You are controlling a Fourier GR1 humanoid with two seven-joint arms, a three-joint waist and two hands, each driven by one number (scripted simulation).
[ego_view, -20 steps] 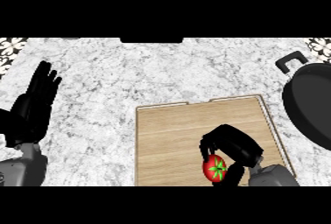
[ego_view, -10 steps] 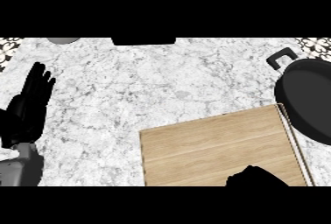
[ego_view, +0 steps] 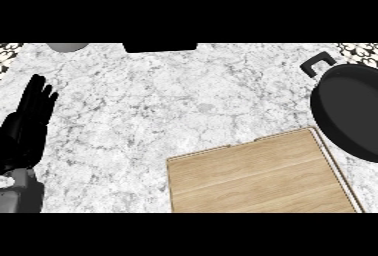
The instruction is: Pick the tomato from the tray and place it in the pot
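- Tomato is showing nowhere in my head view; I am finding the wooden tray bare on top, so I cannot say where the fruit is.
- Right hand is sitting out of frame too; I cannot tell what it is doing.
- Left hand is resting at the left edge, fingers straight and up, carrying nothing.
- I am judging a tomato to be light, smooth-skinned and easily bruised, best cupped around its widest part.
- I am counting one tray, one black pot at the right of the marble surface, one hand, no tomato.
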